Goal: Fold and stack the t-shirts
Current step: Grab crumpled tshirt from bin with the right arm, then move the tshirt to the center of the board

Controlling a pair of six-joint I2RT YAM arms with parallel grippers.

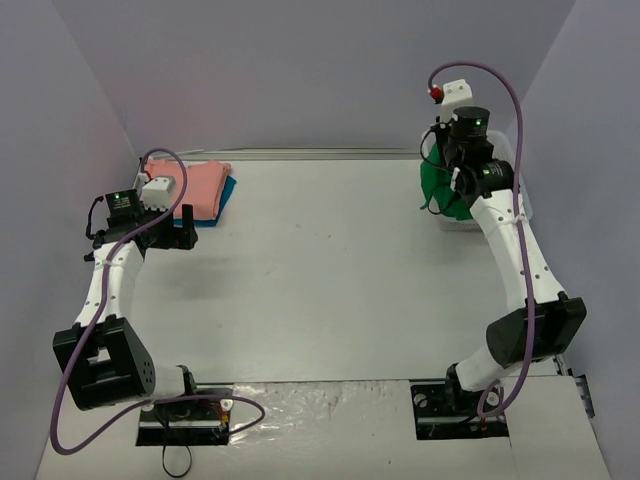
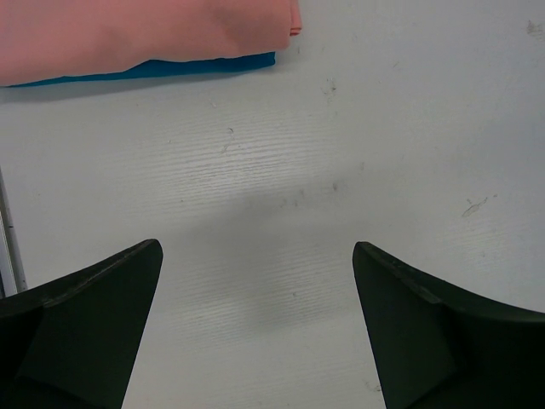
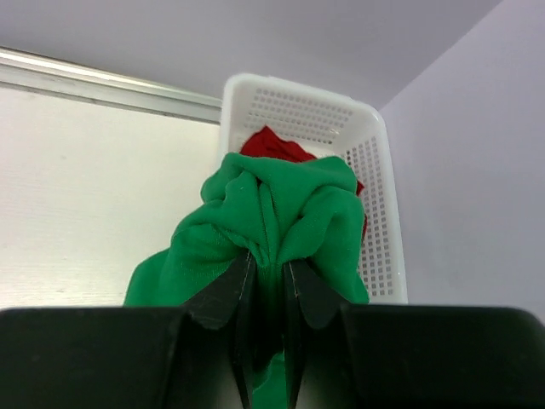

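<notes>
Right tool (image 3: 268, 277) pinching green shirt (image 3: 281, 213) (red shirt (image 3: 271, 143) in basket (image 3: 375, 170)).

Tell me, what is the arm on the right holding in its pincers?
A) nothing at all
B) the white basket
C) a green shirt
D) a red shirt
C: in the right wrist view the right gripper is pinched shut on a bunched fold of the green shirt, while the red shirt lies behind it in the white basket, untouched.
</notes>
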